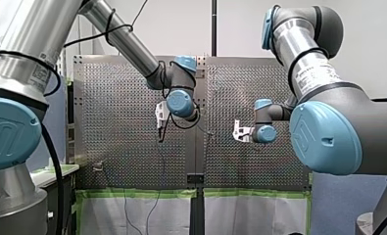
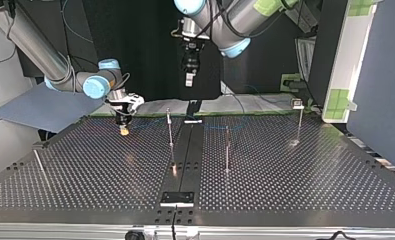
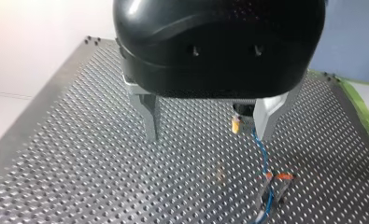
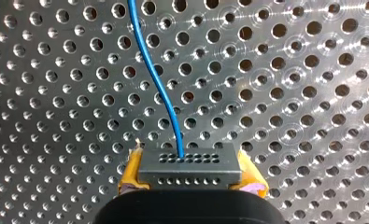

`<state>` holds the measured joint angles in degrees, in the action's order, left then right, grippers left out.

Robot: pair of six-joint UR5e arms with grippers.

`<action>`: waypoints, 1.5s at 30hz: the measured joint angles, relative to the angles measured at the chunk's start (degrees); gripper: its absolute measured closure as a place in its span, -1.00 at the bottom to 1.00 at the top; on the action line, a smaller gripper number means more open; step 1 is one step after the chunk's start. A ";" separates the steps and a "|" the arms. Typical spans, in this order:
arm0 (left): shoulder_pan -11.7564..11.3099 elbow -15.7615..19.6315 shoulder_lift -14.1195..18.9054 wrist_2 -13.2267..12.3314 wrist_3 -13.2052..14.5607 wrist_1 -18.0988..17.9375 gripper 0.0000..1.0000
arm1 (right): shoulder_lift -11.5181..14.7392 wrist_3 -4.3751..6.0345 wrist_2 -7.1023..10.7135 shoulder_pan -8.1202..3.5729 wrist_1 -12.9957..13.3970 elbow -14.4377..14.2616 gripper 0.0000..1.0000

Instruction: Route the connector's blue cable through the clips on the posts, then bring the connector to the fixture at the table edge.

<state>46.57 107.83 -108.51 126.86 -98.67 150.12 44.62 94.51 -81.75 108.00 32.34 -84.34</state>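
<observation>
My right gripper [image 4: 190, 176] pinched the small grey connector [image 4: 190, 162] between yellow pads [image 4: 131, 173]. The thin blue cable [image 4: 158, 79] ran toward twelve o'clock over the table [image 4: 289, 93], its far end cut off. The cable looked light and limp, so it was best held by the rigid connector. My left gripper [image 3: 209, 126] hung spread, empty.

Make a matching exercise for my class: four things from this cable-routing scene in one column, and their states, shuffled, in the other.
1. connector
2. blue cable
3. left gripper
4. posts

A. open, holding nothing
B. upright on the table
C. clamped in the right gripper
D. leading out of the connector

Pairs: 1-C, 2-D, 3-A, 4-B
</observation>
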 joint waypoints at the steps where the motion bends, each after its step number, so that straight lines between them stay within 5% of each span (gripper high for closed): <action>1: 0.55 0.56 0.43 0.28 -0.50 -0.55 -1.00 | 0.00 0.01 0.00 0.03 0.00 0.00 1.00; 13: 5.07 5.97 5.66 -1.84 -4.05 -5.95 -1.00 | 0.00 0.17 0.63 0.23 0.26 0.00 1.00; 26: 4.92 12.09 11.47 -1.67 -1.33 -10.70 -1.00 | -0.01 0.25 0.97 0.29 0.03 0.00 1.00; 37: 4.30 14.27 12.00 -1.86 -2.58 -12.99 -1.00 | -0.07 0.25 1.00 0.41 -0.24 -0.01 1.00; 45: 2.66 15.88 12.02 -4.25 -3.08 -15.65 -1.00 | -0.09 0.26 1.04 0.49 -0.30 -0.01 1.00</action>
<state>49.22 123.71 -96.50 122.61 -101.75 134.47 44.53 94.77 -80.71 108.49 32.04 -84.35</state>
